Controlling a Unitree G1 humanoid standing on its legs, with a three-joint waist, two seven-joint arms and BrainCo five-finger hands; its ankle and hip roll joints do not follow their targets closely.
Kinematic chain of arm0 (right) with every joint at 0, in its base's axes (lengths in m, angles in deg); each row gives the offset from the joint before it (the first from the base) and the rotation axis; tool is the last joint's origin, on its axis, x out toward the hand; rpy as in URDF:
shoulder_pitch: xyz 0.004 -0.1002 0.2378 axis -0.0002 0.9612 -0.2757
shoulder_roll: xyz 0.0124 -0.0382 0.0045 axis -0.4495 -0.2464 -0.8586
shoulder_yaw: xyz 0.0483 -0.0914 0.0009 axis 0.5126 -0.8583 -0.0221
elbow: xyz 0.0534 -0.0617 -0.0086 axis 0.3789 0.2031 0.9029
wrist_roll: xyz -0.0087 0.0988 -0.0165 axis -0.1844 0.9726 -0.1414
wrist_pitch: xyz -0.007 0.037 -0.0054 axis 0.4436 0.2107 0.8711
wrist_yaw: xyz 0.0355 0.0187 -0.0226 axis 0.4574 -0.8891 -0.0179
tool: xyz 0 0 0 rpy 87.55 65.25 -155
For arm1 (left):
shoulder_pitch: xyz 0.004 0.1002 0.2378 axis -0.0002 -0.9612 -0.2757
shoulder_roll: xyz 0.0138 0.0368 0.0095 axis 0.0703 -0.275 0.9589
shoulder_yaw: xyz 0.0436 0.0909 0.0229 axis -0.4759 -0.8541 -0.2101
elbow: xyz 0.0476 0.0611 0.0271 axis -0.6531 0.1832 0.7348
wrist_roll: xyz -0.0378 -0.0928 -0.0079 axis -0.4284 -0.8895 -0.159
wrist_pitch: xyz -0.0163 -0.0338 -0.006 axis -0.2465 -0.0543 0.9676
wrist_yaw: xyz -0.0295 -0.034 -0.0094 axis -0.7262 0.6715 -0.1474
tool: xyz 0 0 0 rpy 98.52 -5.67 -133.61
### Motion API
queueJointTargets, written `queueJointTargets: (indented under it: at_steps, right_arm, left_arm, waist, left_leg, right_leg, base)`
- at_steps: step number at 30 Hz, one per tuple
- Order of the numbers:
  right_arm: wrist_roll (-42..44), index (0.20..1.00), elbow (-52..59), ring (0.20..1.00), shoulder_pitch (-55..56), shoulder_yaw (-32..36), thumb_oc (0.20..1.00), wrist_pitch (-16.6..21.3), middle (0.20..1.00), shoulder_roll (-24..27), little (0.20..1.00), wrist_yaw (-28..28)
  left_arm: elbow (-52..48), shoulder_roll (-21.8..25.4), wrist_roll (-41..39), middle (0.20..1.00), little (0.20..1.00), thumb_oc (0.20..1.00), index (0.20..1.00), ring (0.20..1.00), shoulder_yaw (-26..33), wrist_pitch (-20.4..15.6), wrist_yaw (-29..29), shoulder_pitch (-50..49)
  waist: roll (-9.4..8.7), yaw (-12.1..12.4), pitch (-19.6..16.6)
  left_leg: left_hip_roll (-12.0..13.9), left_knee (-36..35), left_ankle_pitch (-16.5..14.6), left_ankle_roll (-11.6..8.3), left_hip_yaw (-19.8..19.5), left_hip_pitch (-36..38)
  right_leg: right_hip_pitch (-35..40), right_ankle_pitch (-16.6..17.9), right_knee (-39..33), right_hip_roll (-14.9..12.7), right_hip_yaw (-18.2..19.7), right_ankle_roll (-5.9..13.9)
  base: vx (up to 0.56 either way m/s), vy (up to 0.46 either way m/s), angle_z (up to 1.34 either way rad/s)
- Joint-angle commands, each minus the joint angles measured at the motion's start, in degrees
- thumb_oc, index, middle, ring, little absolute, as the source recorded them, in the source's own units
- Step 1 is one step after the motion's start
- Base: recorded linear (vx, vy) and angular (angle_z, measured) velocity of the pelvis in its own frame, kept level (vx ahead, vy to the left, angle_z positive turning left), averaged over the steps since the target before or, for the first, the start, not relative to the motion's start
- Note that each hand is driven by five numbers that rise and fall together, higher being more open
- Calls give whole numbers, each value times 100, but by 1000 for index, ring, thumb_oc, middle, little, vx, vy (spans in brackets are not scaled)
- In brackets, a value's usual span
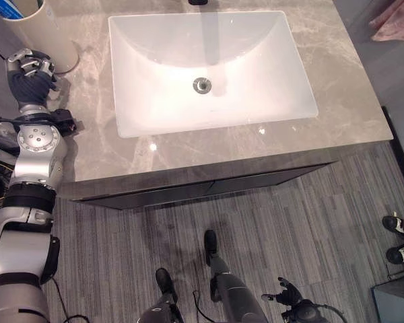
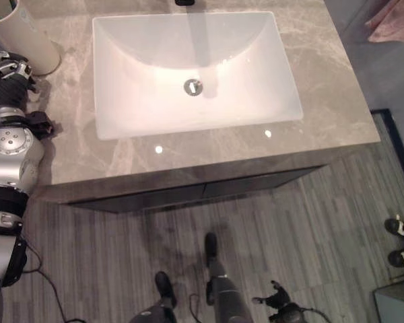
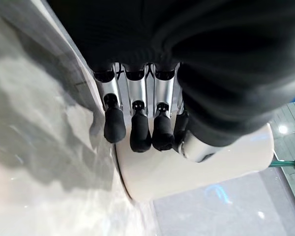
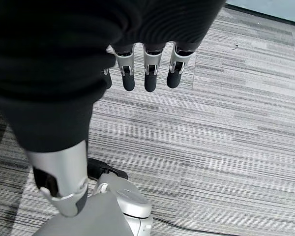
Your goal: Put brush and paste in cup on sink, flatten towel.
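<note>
You are looking down on a grey marble counter [image 1: 337, 108] with a white sink [image 1: 209, 67] set in it. The cup [image 1: 44, 33] is standing at the counter's far left corner, with a blue item [image 1: 3, 8] sticking out of its top; in the left wrist view a green-handled brush [image 3: 287, 163] is projecting from the cup's mouth. Your left hand [image 1: 30, 77] is sitting on the counter just beside the cup, its fingers [image 3: 140, 132] curling loosely and holding nothing. Your right hand [image 4: 147, 69] is hanging low over the striped floor [image 4: 226, 147], fingers relaxed and empty. A person's shoes [image 1: 397, 239] are showing at the right edge.
</note>
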Motion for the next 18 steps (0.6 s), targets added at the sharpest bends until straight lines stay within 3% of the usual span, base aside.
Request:
queueJointTargets:
  at_steps: [1, 18]
  right_arm:
    - [211, 1000, -25, 1000, -231, -80, 1000, 64, 1000, 191, 1000, 39]
    - [337, 1000, 109, 1000, -412, -373, 1000, 162, 1000, 232, 1000, 8]
  left_arm:
    - [338, 314, -80, 200, 200, 200, 200, 200, -129, -185, 110, 478]
    - [1725, 1014, -116, 200, 200, 200, 200, 200, -875, -86, 71, 1748]
  waist:
    - [280, 46, 308]
    - [77, -35, 341]
  left_leg:
    - [521, -79, 734, -410, -649, -414]
    - [489, -79, 713, -341, -615, -660]
  right_leg:
    - [811, -494, 4, -224, -48, 604]
    - [491, -295, 4, -172, 223, 690]
  base:
    - [0, 0, 0]
    - [6, 20, -4]
